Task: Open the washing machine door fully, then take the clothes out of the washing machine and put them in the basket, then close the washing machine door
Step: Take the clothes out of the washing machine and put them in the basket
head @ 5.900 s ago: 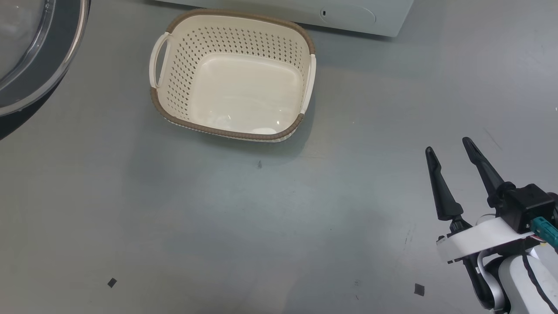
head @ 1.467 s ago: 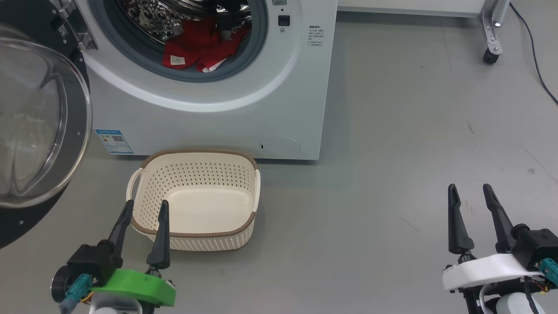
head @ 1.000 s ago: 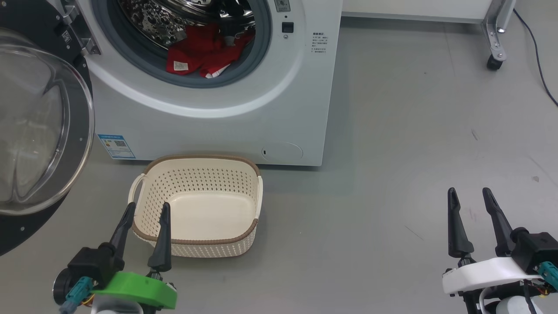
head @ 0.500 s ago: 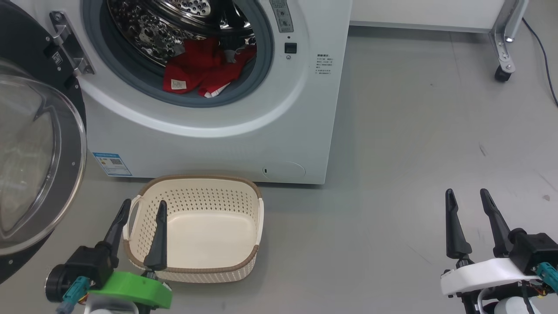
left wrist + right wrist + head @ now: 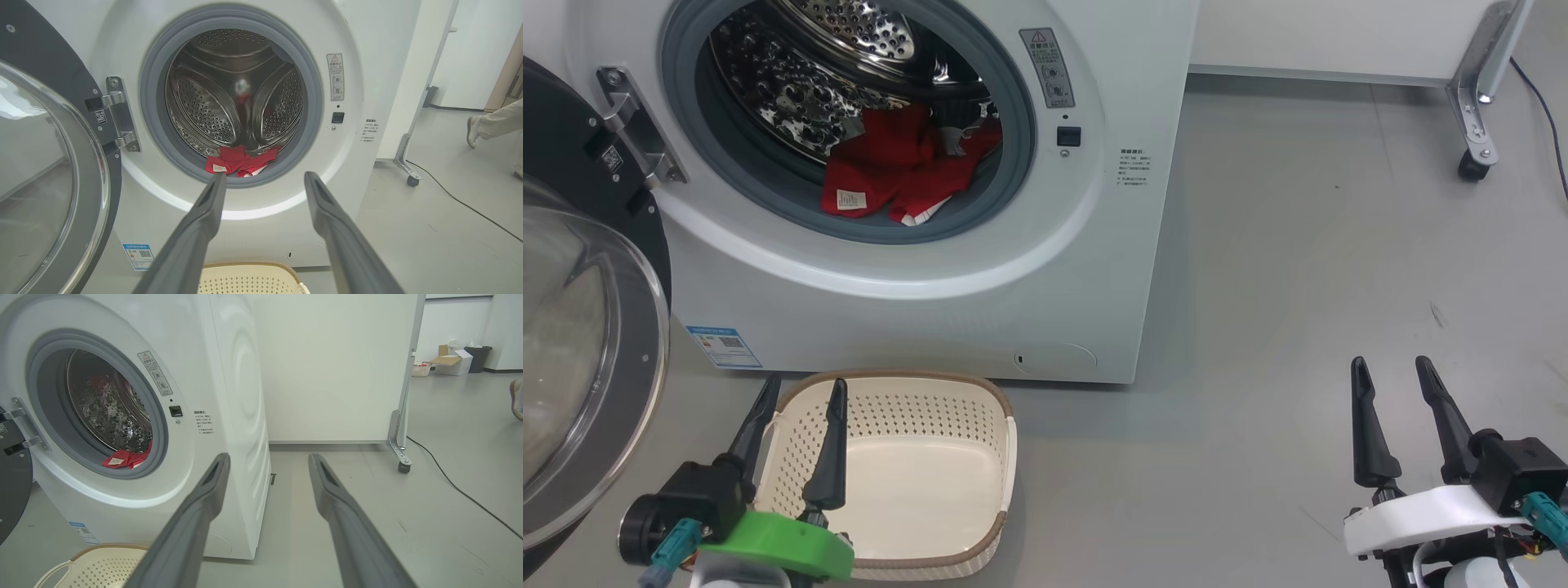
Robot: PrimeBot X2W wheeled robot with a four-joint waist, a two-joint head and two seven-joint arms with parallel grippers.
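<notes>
The clothes [image 5: 894,175] lie bunched at the front lip of the drum [image 5: 792,106] in the washing machine [image 5: 947,310], upper left of the head frame. The camera has tilted up to the drum, so reaching in looks next. The left pincer [image 5: 805,382], by the basket [image 5: 1006,457] at bottom left, and the right pincer [image 5: 1389,361] point up the frame, spread and empty.

The green-mounted left gripper [image 5: 805,380], fingers spread, overlaps the left rim of the cream perforated plastic basket [image 5: 947,408]. Beyond its tips stands the white front-loading washing machine [image 5: 931,318], with red fabric clothes [image 5: 890,167] in its steel drum [image 5: 784,106]. To its left is the open black-rimmed round glass door [image 5: 572,131]. Well to its right, the white-mounted right gripper [image 5: 1389,360] is spread too.
</notes>
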